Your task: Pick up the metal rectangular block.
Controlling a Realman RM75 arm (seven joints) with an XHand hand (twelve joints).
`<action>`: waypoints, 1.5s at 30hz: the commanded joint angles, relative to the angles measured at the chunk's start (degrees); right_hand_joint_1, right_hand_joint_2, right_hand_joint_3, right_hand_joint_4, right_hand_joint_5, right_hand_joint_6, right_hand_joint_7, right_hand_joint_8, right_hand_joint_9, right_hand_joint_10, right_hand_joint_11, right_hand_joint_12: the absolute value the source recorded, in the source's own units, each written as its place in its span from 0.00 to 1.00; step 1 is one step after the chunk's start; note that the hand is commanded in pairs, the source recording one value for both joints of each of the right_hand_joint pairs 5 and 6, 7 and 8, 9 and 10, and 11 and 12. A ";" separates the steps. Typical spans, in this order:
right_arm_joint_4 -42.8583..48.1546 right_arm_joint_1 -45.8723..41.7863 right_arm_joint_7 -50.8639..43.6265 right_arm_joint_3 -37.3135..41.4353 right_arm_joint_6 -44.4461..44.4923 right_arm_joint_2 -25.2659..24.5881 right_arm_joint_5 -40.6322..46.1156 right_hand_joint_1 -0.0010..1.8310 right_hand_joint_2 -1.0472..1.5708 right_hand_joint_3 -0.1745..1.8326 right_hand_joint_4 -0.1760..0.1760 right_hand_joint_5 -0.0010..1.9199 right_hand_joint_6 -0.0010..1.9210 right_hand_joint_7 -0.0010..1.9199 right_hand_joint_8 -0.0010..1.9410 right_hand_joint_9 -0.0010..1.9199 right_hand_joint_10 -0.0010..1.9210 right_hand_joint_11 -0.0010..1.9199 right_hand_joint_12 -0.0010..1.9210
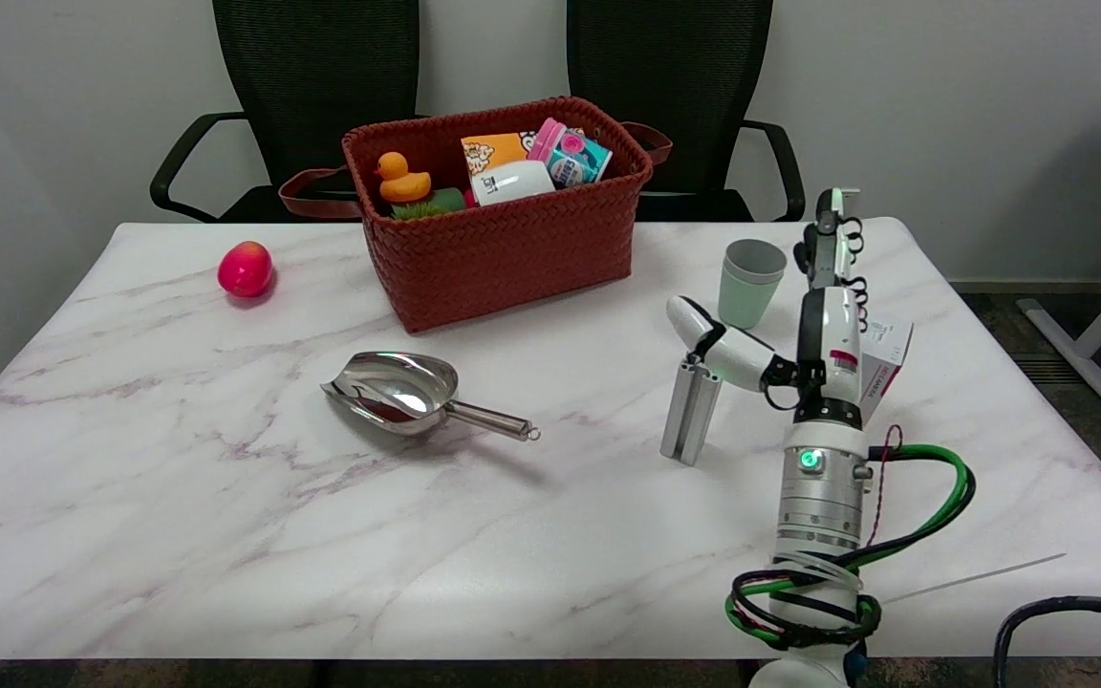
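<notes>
Since the block [691, 413] looked stiff, slick and heavy, I judged its upper end safest; whether my hand [804, 315] has touched or gripped it yet is unclear.

**Colour rundown of the desk setup**

The desk [178, 497] is white marble with grey-purple veining. The metal rectangular block [690, 418] is plain silver-grey, and the scoop [398, 390] is shiny mirror silver. The woven basket [512, 244] is rusty red-brown, with an orange-yellow rubber duck [400, 179] and a pink-and-teal container [570, 153] poking out. The egg-shaped toy [245, 268] is red-pink with a yellowish patch, the cup [751, 282] pale mint green. The right hand [751, 354] is white with black bits, green and black cables trailing off the arm.
</notes>
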 commanded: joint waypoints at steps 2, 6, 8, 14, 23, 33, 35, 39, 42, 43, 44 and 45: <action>-3.52 -0.09 7.52 0.23 -0.81 1.32 7.26 0.58 0.59 0.20 0.50 0.00 0.00 0.00 0.00 0.00 0.00 0.08 0.08; -2.33 -0.17 8.17 0.00 -3.04 2.59 8.52 0.58 0.58 0.15 0.50 0.00 0.00 0.00 0.00 0.00 0.00 0.05 0.05; -1.86 -0.17 9.46 0.00 -4.32 3.07 8.84 0.57 0.57 0.11 0.50 0.00 0.00 0.00 0.00 0.00 0.00 0.04 0.04; -0.82 -0.17 13.11 -0.17 -10.20 4.76 8.84 0.52 0.58 0.00 0.50 0.00 0.00 0.00 0.00 0.00 0.00 0.01 0.01; 1.10 -1.46 13.11 -0.24 -13.65 5.46 8.84 0.48 0.60 0.00 0.50 0.00 0.00 0.00 0.00 0.00 0.00 0.00 0.00; 3.17 -5.93 13.43 0.56 -13.09 5.94 8.36 0.47 0.60 0.00 0.50 0.00 0.00 0.00 0.00 0.00 0.00 0.01 0.01; 3.32 -6.25 13.43 0.55 -13.17 5.93 8.36 0.47 0.60 0.00 0.50 0.00 0.00 0.00 0.00 0.00 0.00 0.02 0.02; 2.52 -6.48 15.04 0.48 -13.25 5.78 8.27 0.48 0.59 0.00 0.50 0.00 0.00 0.00 0.00 0.00 0.00 0.04 0.04; 1.72 -6.40 17.52 0.48 -13.49 5.78 7.80 0.48 0.59 0.00 0.50 0.00 0.00 0.00 0.00 0.00 0.00 0.04 0.04; 1.53 -6.40 18.14 0.48 -13.49 5.78 7.71 0.49 0.59 0.00 0.50 0.00 0.00 0.00 0.00 0.00 0.00 0.04 0.04; 1.15 -6.39 19.20 0.49 -13.49 5.78 7.64 0.49 0.59 0.00 0.50 0.00 0.00 0.00 0.00 0.00 0.00 0.05 0.05; 1.00 -6.32 19.91 0.56 -13.49 5.78 7.64 0.50 0.60 0.00 0.50 0.00 0.00 0.00 0.00 0.00 0.00 0.05 0.05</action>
